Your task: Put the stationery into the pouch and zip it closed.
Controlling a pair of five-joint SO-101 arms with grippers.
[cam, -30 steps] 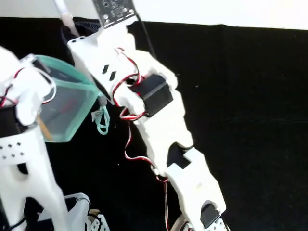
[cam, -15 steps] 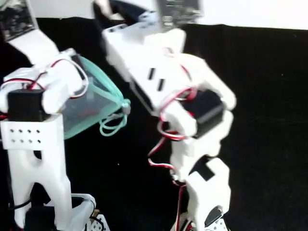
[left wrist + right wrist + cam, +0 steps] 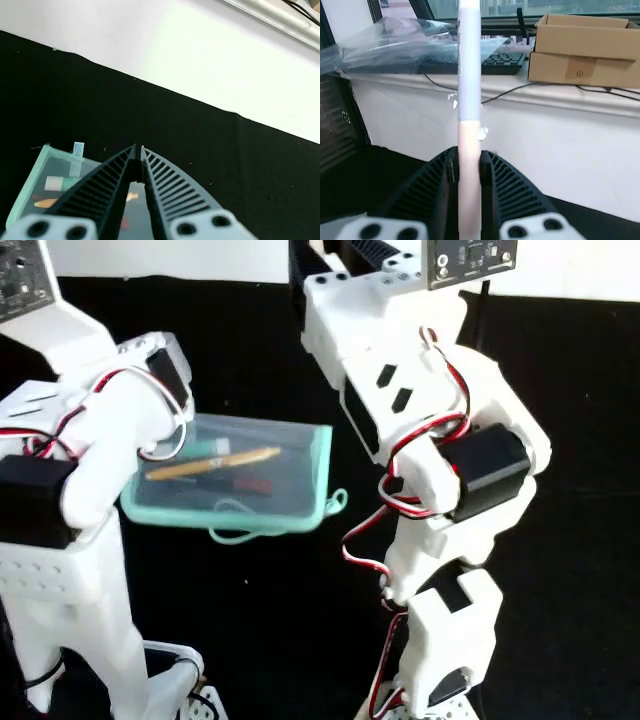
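Right gripper (image 3: pixel 468 159) is clamped low on a pen (image 3: pixel 469 75): stiff, light, probably slick. Left gripper (image 3: pixel 138 150) is pinched closed on nothing. The pouch (image 3: pixel 26 192) just under it looks floppy, so I'd grab its edge.

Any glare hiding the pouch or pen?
High view: no glare on the pouch; the pencil reads through its clear face. Left wrist view: pouch evenly lit, partly behind the left gripper. Right wrist view: pale pen in the right gripper blends into the bright wall.

Bright, even light, no hard shadows. White arm shells (image 3: pixel 80 570) clip to glare against the black desk (image 3: pixel 570 540) (swallows any shadow); wall (image 3: pixel 200 55) blown out too.
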